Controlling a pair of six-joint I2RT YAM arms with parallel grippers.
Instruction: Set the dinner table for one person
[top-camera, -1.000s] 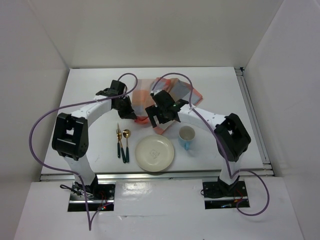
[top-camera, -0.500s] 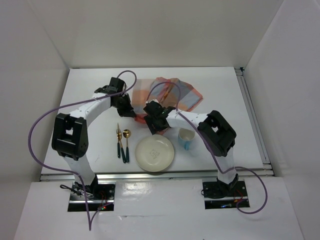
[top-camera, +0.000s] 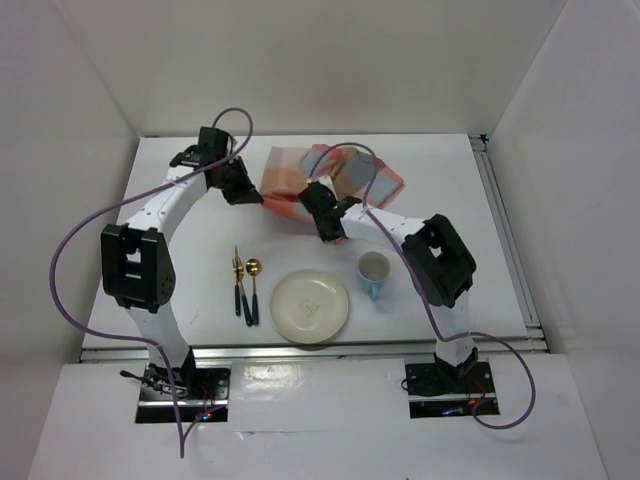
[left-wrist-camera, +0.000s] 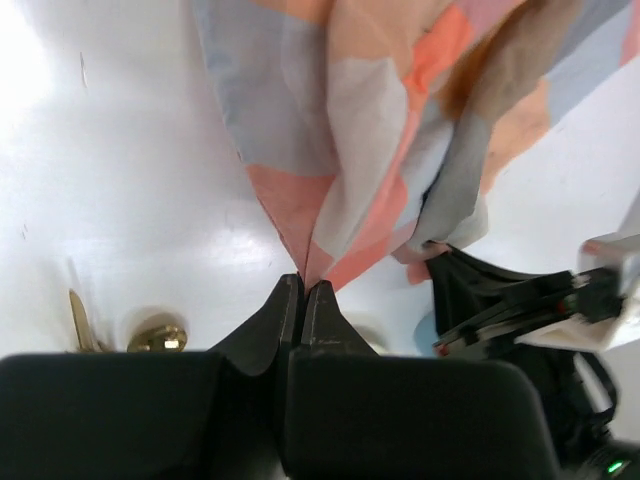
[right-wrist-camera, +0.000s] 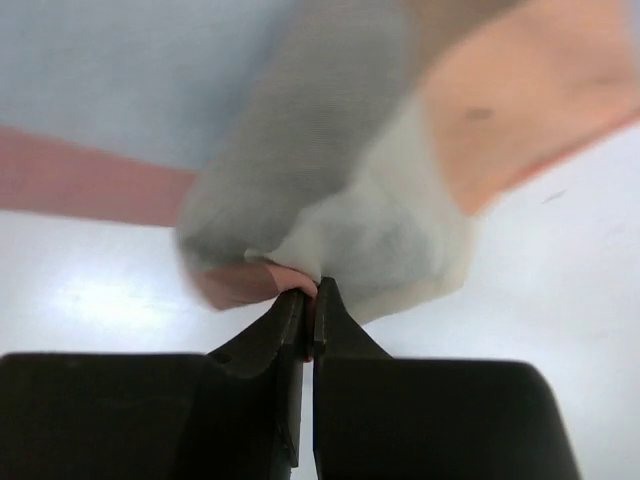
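The orange-and-blue-grey checked cloth (top-camera: 335, 180) is bunched and partly lifted over the far middle of the white dinner table (top-camera: 450, 180). My left gripper (top-camera: 246, 192) is shut on the cloth's left corner (left-wrist-camera: 340, 130), which hangs from the closed left gripper (left-wrist-camera: 303, 286). My right gripper (top-camera: 314, 198) is shut on a fold at the cloth's near edge, the fabric (right-wrist-camera: 400, 150) pinched in the closed right gripper (right-wrist-camera: 311, 292). A cream plate (top-camera: 310, 306), a blue cup (top-camera: 374, 272), a fork (top-camera: 238, 285) and a gold spoon (top-camera: 253, 290) lie near the front.
Metal rails (top-camera: 505, 235) edge the table at the right and front. White walls enclose the back and sides. Purple cables (top-camera: 80, 250) loop off both arms. The spoon's bowl (left-wrist-camera: 155, 335) shows under the left gripper.
My right gripper went from open to shut on the cloth's near fold. Both arms moved away from the front, and the left one pulled its corner of the cloth up and toward the back.
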